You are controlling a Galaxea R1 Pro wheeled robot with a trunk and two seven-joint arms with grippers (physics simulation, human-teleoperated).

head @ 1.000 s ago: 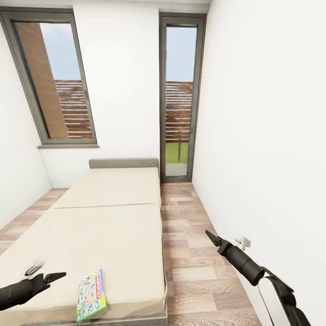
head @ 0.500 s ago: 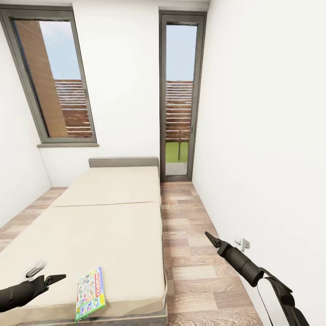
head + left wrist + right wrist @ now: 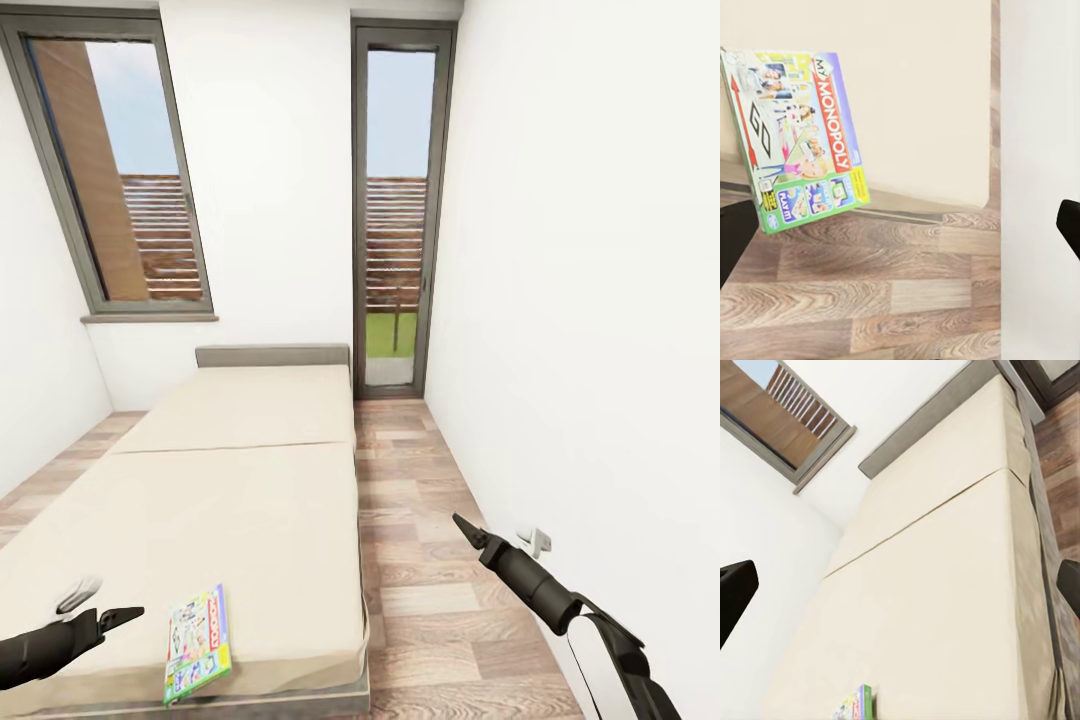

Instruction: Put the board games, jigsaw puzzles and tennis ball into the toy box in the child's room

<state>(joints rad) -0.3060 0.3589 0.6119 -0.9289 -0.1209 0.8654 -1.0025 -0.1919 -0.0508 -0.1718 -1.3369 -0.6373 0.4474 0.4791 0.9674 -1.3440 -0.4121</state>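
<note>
The child's room (image 3: 590,250) had white walls and a wood-plank floor (image 3: 420,560). A tall window (image 3: 120,180) and a glass door (image 3: 395,210) stood in the far wall. The bed (image 3: 230,490) was the biggest thing, with two cream mattresses end to end and a grey headboard at the far end. One board game (image 3: 198,643) lay flat on the near mattress, close to the near edge. Its lid was white, green and yellow. The left pincer (image 3: 125,616) hung over the bed, just beside the game but apart from it. Its two fingers were spread wide with nothing between them. The right pincer (image 3: 466,529) hung over the floor near the right wall, and its fingers were spread too.
</note>
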